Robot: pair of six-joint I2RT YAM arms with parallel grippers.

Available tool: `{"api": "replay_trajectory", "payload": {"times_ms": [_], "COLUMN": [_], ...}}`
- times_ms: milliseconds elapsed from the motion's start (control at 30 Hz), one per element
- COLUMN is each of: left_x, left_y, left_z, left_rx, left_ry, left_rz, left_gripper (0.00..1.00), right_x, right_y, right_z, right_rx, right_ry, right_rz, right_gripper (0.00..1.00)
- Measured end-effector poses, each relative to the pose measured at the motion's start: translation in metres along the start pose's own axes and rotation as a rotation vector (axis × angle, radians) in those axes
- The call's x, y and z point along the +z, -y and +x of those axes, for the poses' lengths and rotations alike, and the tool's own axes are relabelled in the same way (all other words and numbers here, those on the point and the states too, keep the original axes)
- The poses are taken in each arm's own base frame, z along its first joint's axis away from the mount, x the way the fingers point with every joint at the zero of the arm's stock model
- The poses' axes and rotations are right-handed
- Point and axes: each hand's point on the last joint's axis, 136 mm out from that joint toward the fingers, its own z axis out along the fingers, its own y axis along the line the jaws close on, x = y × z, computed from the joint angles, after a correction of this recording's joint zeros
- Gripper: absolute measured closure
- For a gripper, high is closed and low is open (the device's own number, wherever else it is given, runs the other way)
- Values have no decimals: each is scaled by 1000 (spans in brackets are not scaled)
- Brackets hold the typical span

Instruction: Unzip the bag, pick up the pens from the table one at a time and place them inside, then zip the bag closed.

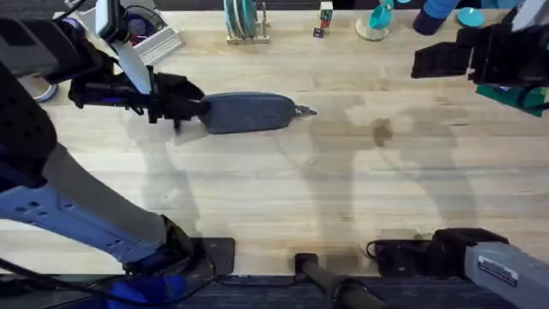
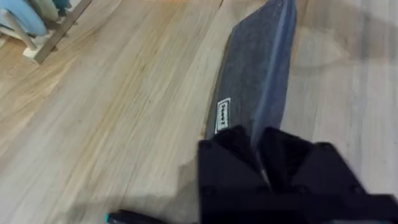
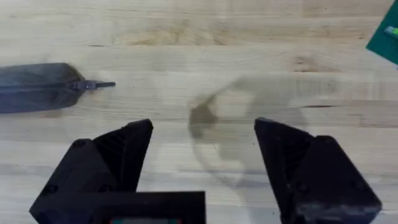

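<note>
The grey-blue bag (image 1: 249, 112) lies on the table (image 1: 283, 189) left of centre, its zipper closed and its pull tab (image 1: 305, 111) sticking out at the right end. My left gripper (image 1: 196, 107) is shut on the bag's left end. In the left wrist view its black fingers (image 2: 230, 158) pinch the fabric of the bag (image 2: 261, 74), and a slim dark pen with a teal tip (image 2: 127, 218) lies just beside them. My right gripper (image 1: 420, 62) hovers open at the far right. In its wrist view the right gripper (image 3: 202, 134) is well apart from the pull tab (image 3: 93, 84).
A rack with teal plates (image 1: 244, 21), a small block (image 1: 324, 17), a teal item (image 1: 377, 21) and blue things (image 1: 442, 13) line the far edge. A white tray (image 1: 154, 39) sits far left, a green object (image 1: 515, 94) far right. A dark stain (image 1: 382, 130) marks the wood.
</note>
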Motion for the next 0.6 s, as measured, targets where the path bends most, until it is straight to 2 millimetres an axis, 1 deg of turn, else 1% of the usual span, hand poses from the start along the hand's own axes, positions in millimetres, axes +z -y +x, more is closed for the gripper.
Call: {"api": "replay_trajectory", "payload": {"times_ms": [33,67,600], "left_x": [0,0,0], "left_y": [0,0,0], "left_z": [0,0,0], "left_rx": [5,4,4], "left_ry": [-1,-1,-3], "left_rz": [1,1,1], "left_gripper": [931,951,957], "right_x": [0,0,0], "right_y": [0,0,0], "right_z": [0,0,0], "right_rx": [0,0,0], "right_ry": [0,0,1], "right_rz": [0,0,0], "right_gripper": [5,5,5]}}
